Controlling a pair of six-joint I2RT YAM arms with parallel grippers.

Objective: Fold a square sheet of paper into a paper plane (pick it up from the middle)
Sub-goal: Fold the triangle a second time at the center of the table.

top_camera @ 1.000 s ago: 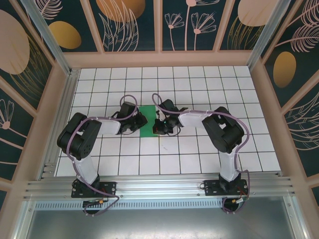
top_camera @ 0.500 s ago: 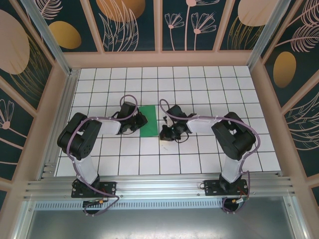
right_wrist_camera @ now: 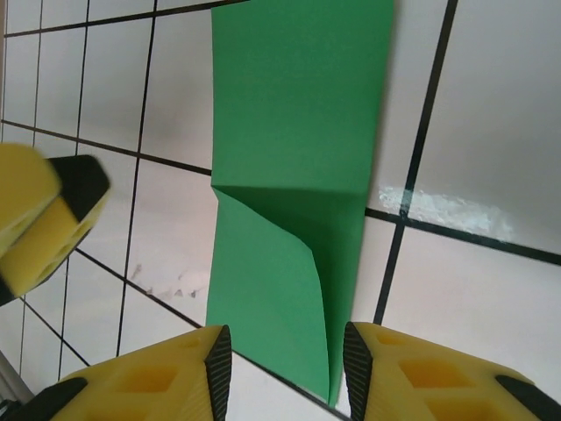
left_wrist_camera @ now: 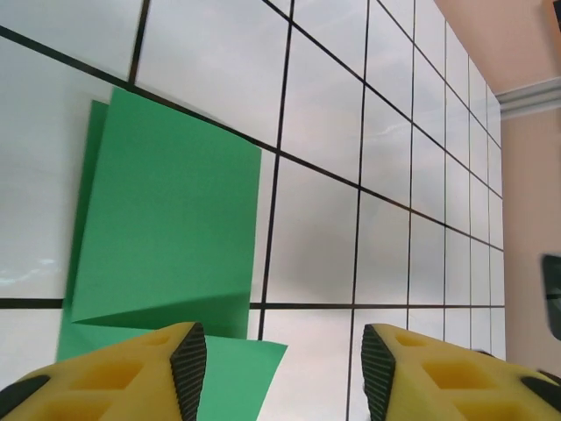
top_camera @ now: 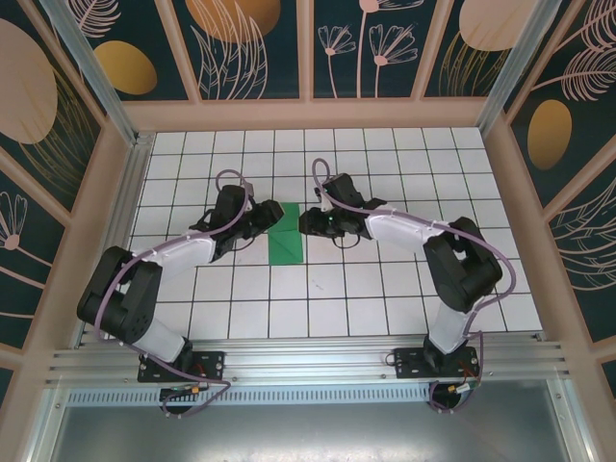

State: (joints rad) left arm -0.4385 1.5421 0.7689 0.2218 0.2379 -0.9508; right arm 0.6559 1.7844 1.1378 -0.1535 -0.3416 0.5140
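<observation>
The square sheet of paper (top_camera: 287, 236) lies on the white tiled table as a narrow green strip, folded lengthwise. One corner flap is turned over it and curls up a little (right_wrist_camera: 272, 289). My left gripper (top_camera: 269, 220) stands open at the strip's left edge near its far end. In the left wrist view the left gripper (left_wrist_camera: 283, 373) hovers over a corner of the paper (left_wrist_camera: 166, 219), gripping nothing. My right gripper (top_camera: 307, 224) is open at the strip's right edge. Between the right gripper's (right_wrist_camera: 287, 373) pads lies the flap end, apart from them.
The table (top_camera: 385, 289) is ringed by a pink-framed enclosure with patterned walls (top_camera: 308, 48). An aluminium rail (top_camera: 308, 361) runs along the near edge by the arm bases. A yellow finger of the left gripper (right_wrist_camera: 44, 224) shows at the left of the right wrist view.
Both grippers have opened and moved toward the far end of the paper. The right one swung up from the strip's near right side. The left arm has stretched out.
</observation>
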